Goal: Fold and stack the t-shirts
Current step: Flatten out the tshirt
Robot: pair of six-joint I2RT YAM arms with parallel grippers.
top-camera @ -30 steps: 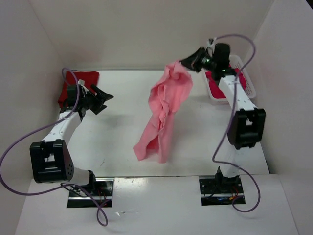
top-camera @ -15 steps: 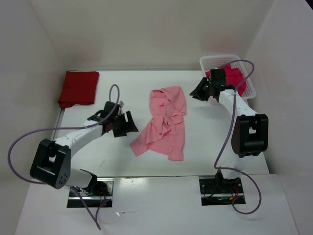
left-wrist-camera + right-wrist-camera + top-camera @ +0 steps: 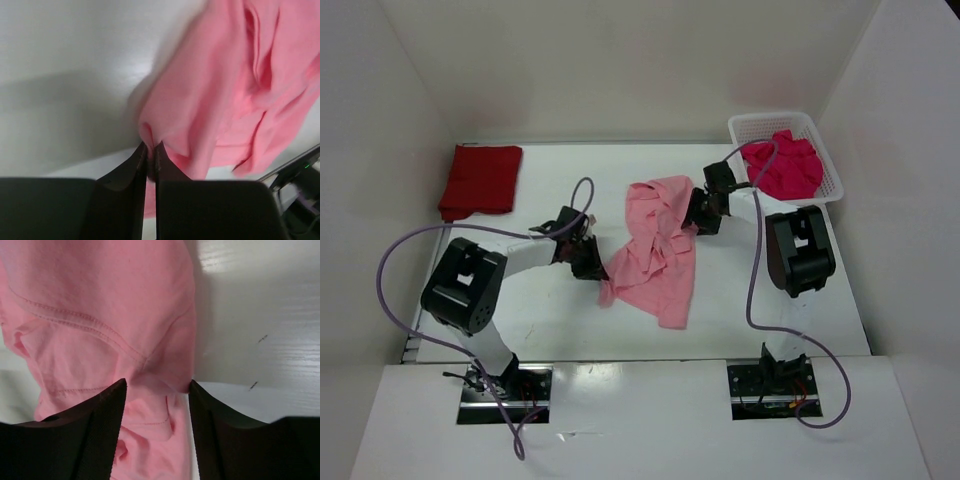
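The light pink t-shirt (image 3: 655, 250) lies crumpled in the middle of the table. My left gripper (image 3: 592, 262) is at its lower left edge, and in the left wrist view the left gripper (image 3: 151, 146) is shut on a small fold of the pink t-shirt (image 3: 225, 90). My right gripper (image 3: 698, 212) is low at the shirt's upper right edge. In the right wrist view the right gripper (image 3: 157, 385) stands open, its jaws wide apart on either side of the pink t-shirt (image 3: 100, 305). A dark red t-shirt (image 3: 480, 178) lies folded at the back left. A crimson-magenta t-shirt (image 3: 783, 165) sits bunched in the basket.
The white lattice basket (image 3: 772, 120) stands at the back right corner, close behind the right arm. White walls close in the table on the left, back and right. Purple cables loop from both arms above the table.
The pink t-shirt, held up by the right gripper a second ago, now lies on the table. The right gripper opened and came down to its edge. The left gripper moved right and shut on it.
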